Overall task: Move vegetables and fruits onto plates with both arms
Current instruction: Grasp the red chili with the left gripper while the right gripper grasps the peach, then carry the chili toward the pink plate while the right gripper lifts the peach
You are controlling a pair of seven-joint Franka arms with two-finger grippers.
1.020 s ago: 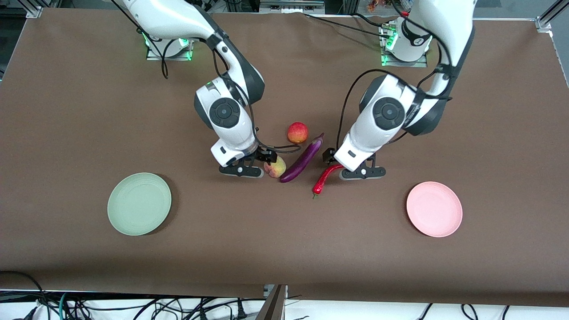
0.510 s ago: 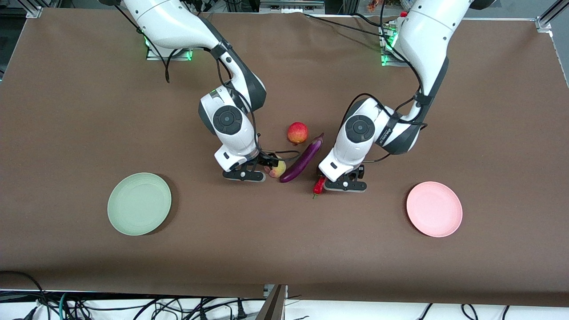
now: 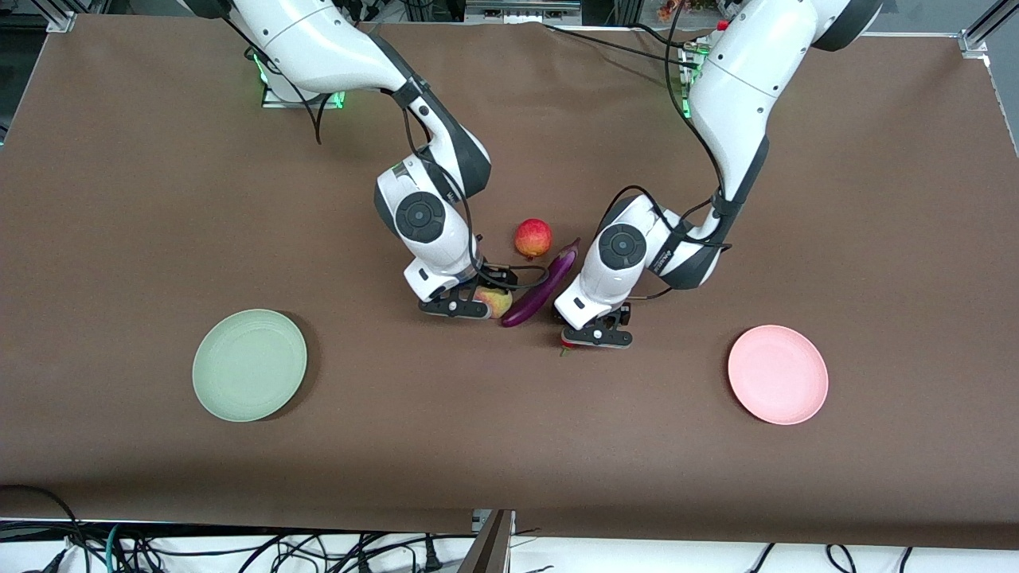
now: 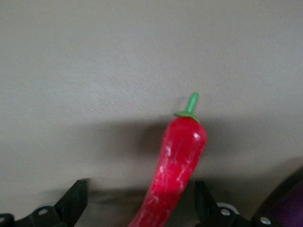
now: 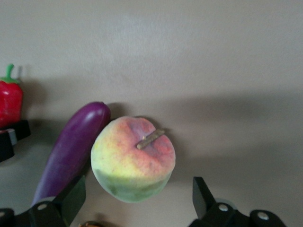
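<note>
Front view puts my right gripper [image 3: 456,309] spread wide around the peach [image 3: 495,302] (left gripper [image 3: 596,337] likewise wide, straddling the chili pepper [image 4: 175,165]).

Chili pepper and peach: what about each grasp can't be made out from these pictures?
- Chili pepper: front view, the left gripper covers all but its tip; left wrist view, its lower part is cut off by the frame edge.
- Peach: front view, partly hidden under the right gripper.
- Finger contact: both wrist views show open fingers flanking each item; touching cannot be told.
</note>
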